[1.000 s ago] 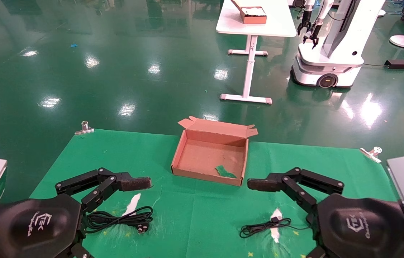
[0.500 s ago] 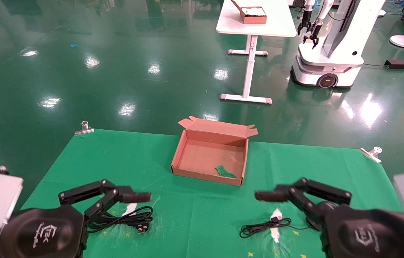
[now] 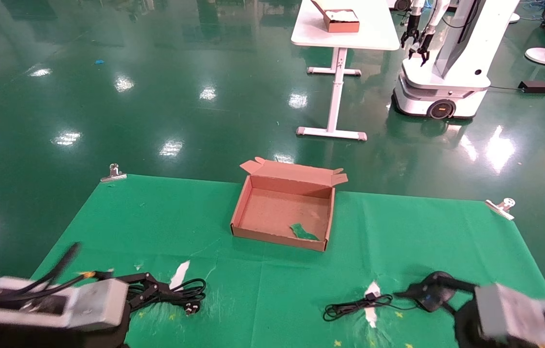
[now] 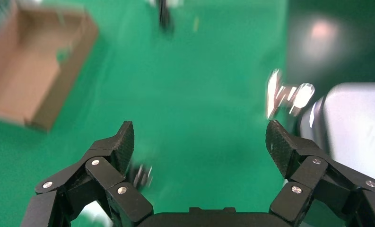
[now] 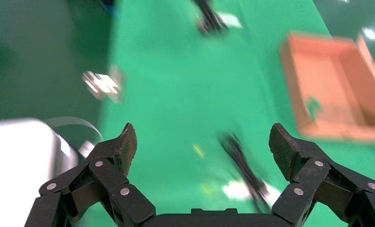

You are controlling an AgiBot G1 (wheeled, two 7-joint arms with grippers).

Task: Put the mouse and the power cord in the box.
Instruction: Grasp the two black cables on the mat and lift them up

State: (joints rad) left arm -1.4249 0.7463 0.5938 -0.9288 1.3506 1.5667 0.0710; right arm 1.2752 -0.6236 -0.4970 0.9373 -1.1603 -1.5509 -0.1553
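Brown cardboard, the box [image 3: 284, 212] sits open at the middle of the head view on the green cloth [image 3: 398, 232], its flap lid standing at the far side and a green scrap [image 3: 304, 232] on its floor. In the lower left of that frame the power cord [image 3: 175, 293] lies coiled, with the left gripper [image 3: 144, 290] above its left edge; the fingers are too hidden there to read. At lower right the mouse [image 3: 431, 293] rests on the cloth, its thin cable bunched to the left, and the right arm's grey housing [image 3: 509, 309] is just beside it.

In the left wrist view the left gripper [image 4: 199, 142] shows its fingers spread wide apart and empty, with the box [image 4: 34, 75] at the upper left.

In the right wrist view the right gripper [image 5: 202, 142] is likewise spread wide, holding nothing; a blurred black cable [image 5: 244, 172] lies between the fingers and the box [image 5: 336, 90] sits at upper right
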